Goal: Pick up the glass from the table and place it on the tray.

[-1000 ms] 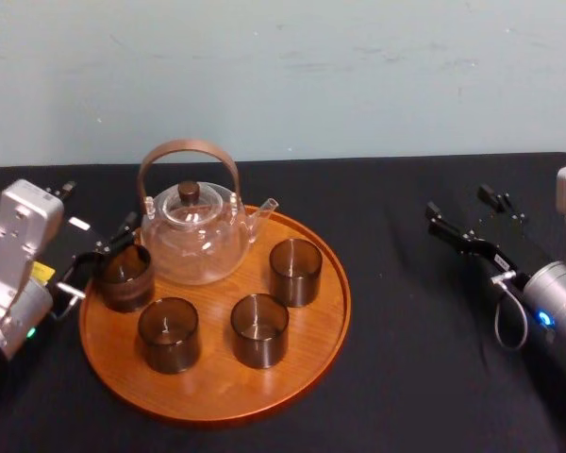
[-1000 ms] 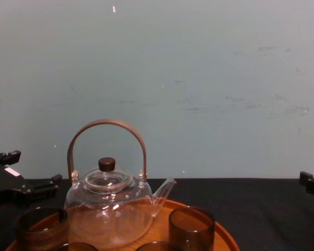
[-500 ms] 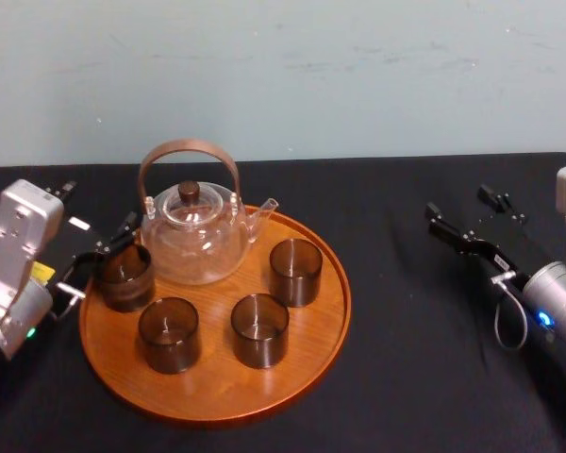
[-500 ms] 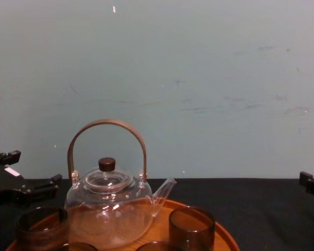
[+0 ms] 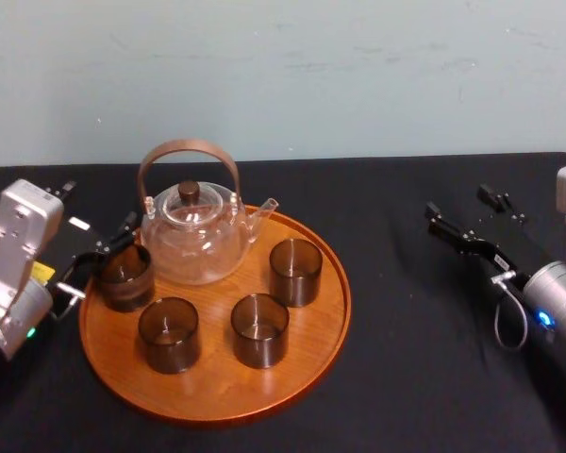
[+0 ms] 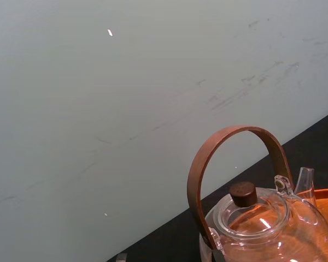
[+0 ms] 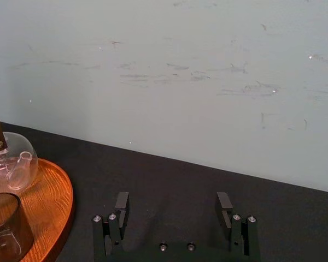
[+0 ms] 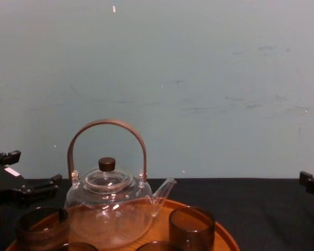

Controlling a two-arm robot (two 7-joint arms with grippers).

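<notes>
**Glass on tray, left pincer open beside it**

Left gripper (image 5: 102, 257): fingers spread beside the glass (image 5: 124, 276), not around it; I cannot tell if they touch. Glass stands upright on the tray (image 5: 311, 321) at its 9 o'clock edge, teapot (image 5: 193, 241) toward 12. Right gripper (image 5: 464, 215) spread wide, well off at 3 o'clock.

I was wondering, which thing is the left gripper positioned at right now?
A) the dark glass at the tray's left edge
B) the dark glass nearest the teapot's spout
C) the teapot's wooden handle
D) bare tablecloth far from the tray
A: in the head view the left gripper sits at the dark glass on the left edge of the tray, beside the teapot; the right gripper hangs open over the black tablecloth to the right.
</notes>
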